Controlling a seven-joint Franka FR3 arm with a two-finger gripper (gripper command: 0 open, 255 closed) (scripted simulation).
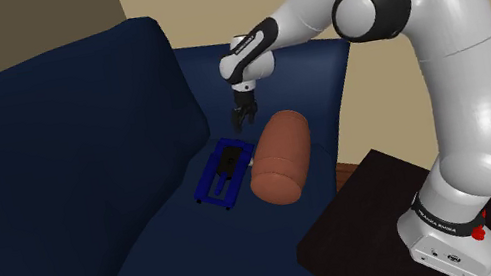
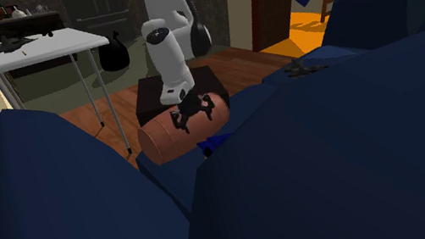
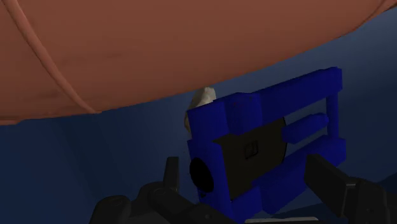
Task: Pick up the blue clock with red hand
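A blue clock [image 1: 224, 174] lies flat on the navy sofa seat [image 1: 150, 248], its dark face up, close beside a brown bolster cushion [image 1: 280, 157]. My gripper [image 1: 243, 114] hangs open a short way above the clock's far end, touching nothing. In the wrist view the clock [image 3: 267, 146] shows as a blue frame around a dark panel, and my gripper [image 3: 251, 191] has its fingers [image 3: 331, 184] spread to either side of the clock's near end. From the second exterior view the gripper [image 2: 193, 113] hangs in front of the bolster [image 2: 162, 138], with a corner of the clock [image 2: 216, 142] peeking over the sofa back.
A small pale object [image 3: 203, 97] sits between clock and bolster. The sofa back [image 1: 50, 132] rises beside the clock, opposite the bolster. My dark stand [image 1: 377, 212] is beside the sofa. A white folding table [image 2: 30, 50] with clutter stands on the wooden floor [image 2: 107, 112].
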